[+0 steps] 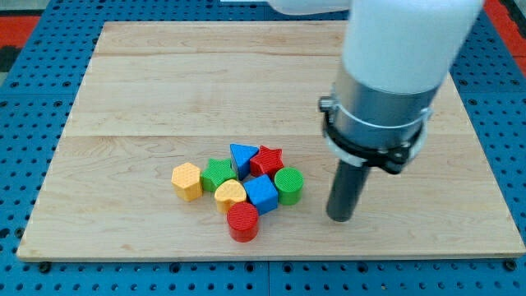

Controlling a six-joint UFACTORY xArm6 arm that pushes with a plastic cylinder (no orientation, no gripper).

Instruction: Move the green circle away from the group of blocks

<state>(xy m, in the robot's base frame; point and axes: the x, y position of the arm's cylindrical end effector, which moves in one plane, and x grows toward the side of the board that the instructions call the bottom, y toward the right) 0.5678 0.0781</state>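
The green circle [288, 184] sits at the right edge of a tight group of blocks near the view's bottom centre. It touches the blue cube [261, 194] on its left and the red star [267, 159] just above. My tip [340, 219] rests on the board a short way to the right of the green circle, not touching it. The rod hangs from the arm's large white and grey body, which fills the view's top right.
The group also holds a blue triangle [242, 155], a green star-like block [219, 174], a yellow heart [229, 196], a red cylinder [242, 222] and an orange-yellow hexagon [187, 181]. The wooden board [164, 82] lies on a blue pegboard [16, 99].
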